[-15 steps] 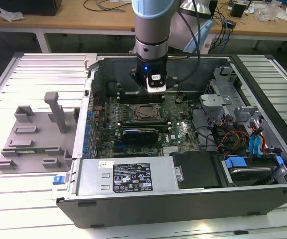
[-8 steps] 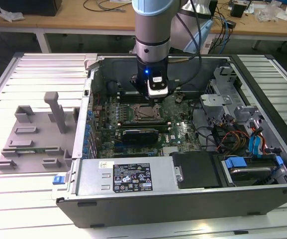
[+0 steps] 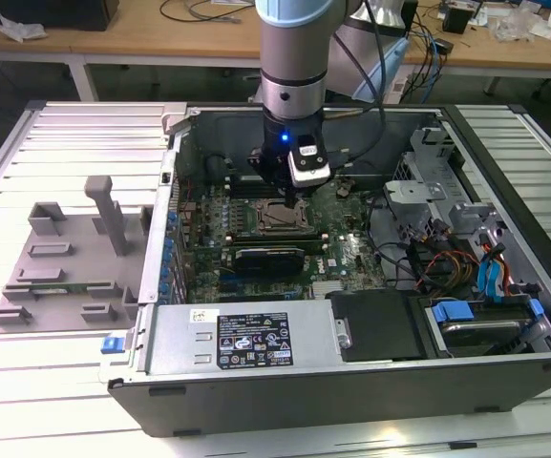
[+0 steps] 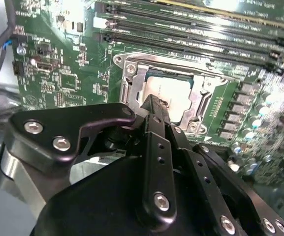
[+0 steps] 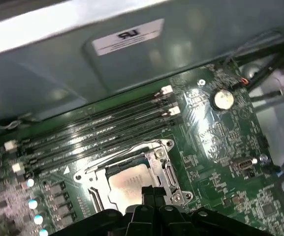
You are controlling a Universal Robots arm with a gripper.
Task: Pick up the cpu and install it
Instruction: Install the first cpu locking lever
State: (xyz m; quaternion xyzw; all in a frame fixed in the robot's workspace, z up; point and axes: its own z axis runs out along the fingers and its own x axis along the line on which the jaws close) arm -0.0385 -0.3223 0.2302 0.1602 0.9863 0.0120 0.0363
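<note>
The cpu is a small square chip with a silver-grey top. It lies flat inside the metal-rimmed socket frame on the green motherboard. My gripper hangs just above the cpu's edge, its two black fingers pressed together with nothing between them. In the exterior view the gripper is down inside the open computer case, over the socket frame. The fingertips hide part of the cpu in both wrist views.
Long black memory slots run beside the socket. A black expansion card lies near it. Cables and drive bays are on the exterior view's right. A grey parts fixture sits outside the case on the left.
</note>
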